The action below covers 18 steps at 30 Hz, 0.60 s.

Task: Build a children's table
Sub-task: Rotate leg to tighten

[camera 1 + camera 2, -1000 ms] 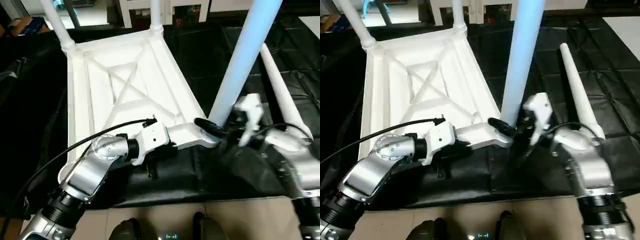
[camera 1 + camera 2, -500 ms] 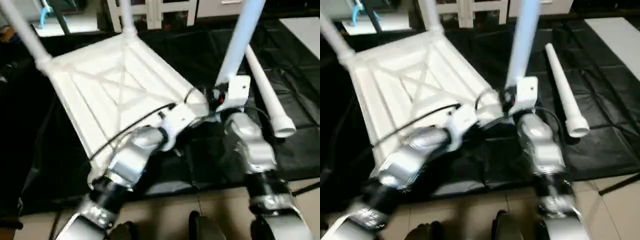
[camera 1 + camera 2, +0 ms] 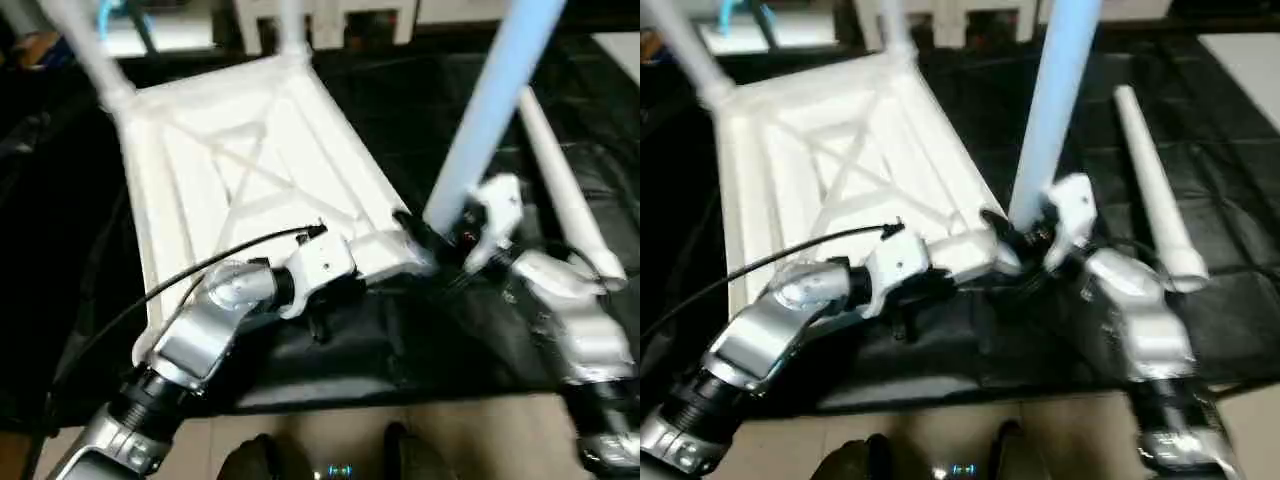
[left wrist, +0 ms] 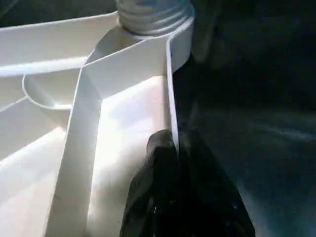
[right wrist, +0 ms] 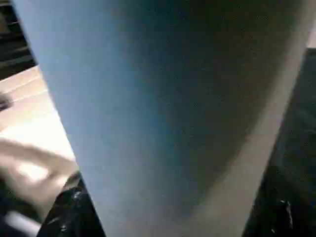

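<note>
Third-leg step: left gripper (image 4: pixel 173 148) pinches the upturned white plastic ribbed tabletop's (image 3: pixel 230 170) rim; right gripper (image 3: pixel 455 235), at three o'clock, clasps the upright white tapered tube leg (image 3: pixel 490 110). Next: screw it firmly home.

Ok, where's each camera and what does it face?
Left eye view: on the head, looking down at the upturned tabletop; both forearms show.
Right eye view: beside it; both share the upright leg and loose leg.
Left wrist view: along the left end effector pinching the tabletop's rim.
Right wrist view: behind the right end effector, against the upright leg.
</note>
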Motion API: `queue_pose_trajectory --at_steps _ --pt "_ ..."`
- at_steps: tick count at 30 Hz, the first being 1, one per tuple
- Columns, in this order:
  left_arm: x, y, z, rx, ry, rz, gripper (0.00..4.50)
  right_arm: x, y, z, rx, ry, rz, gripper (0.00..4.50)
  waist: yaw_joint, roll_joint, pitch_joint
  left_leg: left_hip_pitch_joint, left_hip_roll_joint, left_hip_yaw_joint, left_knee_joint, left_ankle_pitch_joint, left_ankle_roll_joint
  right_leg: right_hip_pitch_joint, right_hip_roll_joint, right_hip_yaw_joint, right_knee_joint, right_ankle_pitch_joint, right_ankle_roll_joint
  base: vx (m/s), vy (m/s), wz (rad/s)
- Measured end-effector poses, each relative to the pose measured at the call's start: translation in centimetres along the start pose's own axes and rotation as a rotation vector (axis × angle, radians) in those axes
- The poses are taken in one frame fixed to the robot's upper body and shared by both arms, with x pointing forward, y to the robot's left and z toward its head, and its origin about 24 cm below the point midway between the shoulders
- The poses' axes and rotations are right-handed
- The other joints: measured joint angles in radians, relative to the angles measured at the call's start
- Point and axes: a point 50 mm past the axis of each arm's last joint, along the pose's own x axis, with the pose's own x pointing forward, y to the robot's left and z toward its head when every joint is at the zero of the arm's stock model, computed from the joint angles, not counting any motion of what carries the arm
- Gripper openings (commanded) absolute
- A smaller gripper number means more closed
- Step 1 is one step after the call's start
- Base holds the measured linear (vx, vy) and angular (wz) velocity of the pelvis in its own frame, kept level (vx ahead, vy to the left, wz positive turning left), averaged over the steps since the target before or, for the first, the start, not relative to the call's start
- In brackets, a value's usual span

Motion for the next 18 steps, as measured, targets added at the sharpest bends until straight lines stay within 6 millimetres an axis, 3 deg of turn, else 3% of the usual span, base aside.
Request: queue_pose_trajectory --at_steps 8,9,18 --pt "-0.8 -0.3 -0.5 0.004 0.0 -0.025 0.0 -2.9 -0.6 1.2 -0.004 0.032 0.114 3.63 0.005 0.0 0.0 0.001 0.0 0.003 0.003 -0.004 0.007 0.0 -0.001 0.002 0.0 -0.003 -0.005 0.0 0.0 0.0" --pt "-0.8 -0.3 -0.5 0.003 0.0 -0.03 0.0 -3.0 -0.6 1.2 -0.002 0.038 0.12 3.88 0.005 0.0 0.0 0.002 0.0 0.003 0.003 -0.004 0.007 0.0 -0.001 0.002 0.001 -0.003 -0.005 0.0 0.0 0.0" --pt "-1.0 -0.4 -0.6 0.0 -0.001 -0.042 0.0 -2.7 -0.3 0.9 0.011 0.061 0.146 4.4 0.005 0.0 0.0 0.002 0.0 0.003 0.003 -0.004 0.007 0.0 -0.001 0.002 0.002 -0.003 -0.004 0.0 0.0 0.0"
